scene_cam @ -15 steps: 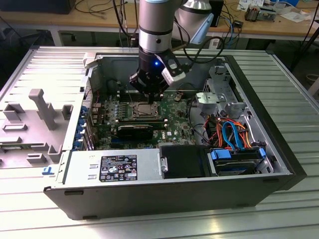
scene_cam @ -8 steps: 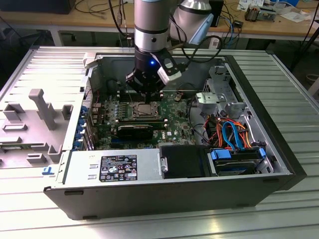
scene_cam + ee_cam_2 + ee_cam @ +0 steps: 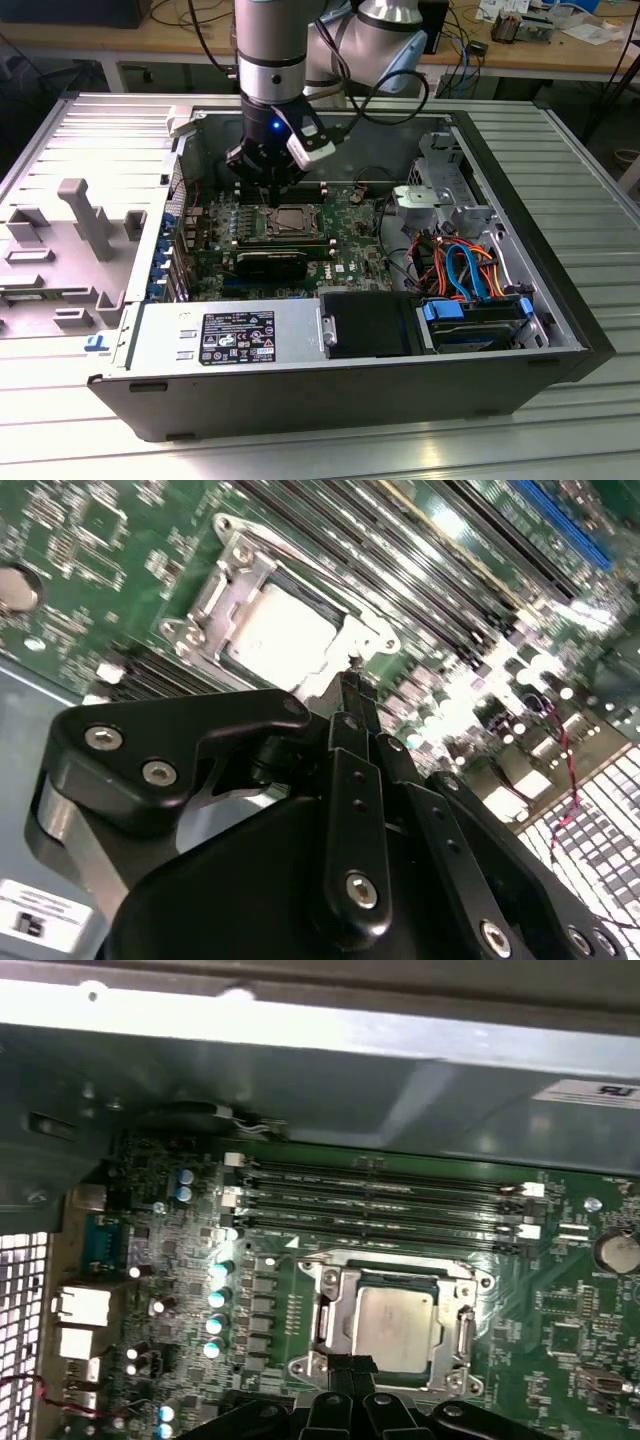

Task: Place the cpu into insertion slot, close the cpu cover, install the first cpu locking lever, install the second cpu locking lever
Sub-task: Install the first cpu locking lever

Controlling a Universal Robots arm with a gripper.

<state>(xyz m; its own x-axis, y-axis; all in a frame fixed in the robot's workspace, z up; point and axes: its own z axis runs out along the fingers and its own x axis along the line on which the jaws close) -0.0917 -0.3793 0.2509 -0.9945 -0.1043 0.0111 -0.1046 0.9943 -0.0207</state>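
While the cpu point(image 3: 393, 1329) sits seated, the end effector point(image 3: 350, 685) hovers at the cpu cover point(image 3: 340, 1290) edge.

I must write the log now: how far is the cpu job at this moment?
Done: the cpu lies in the insertion slot, and the cpu cover looks shut over it. In hand: the end effector sits at the cover's edge, fingers together. Whether either locking lever is latched, I cannot tell.
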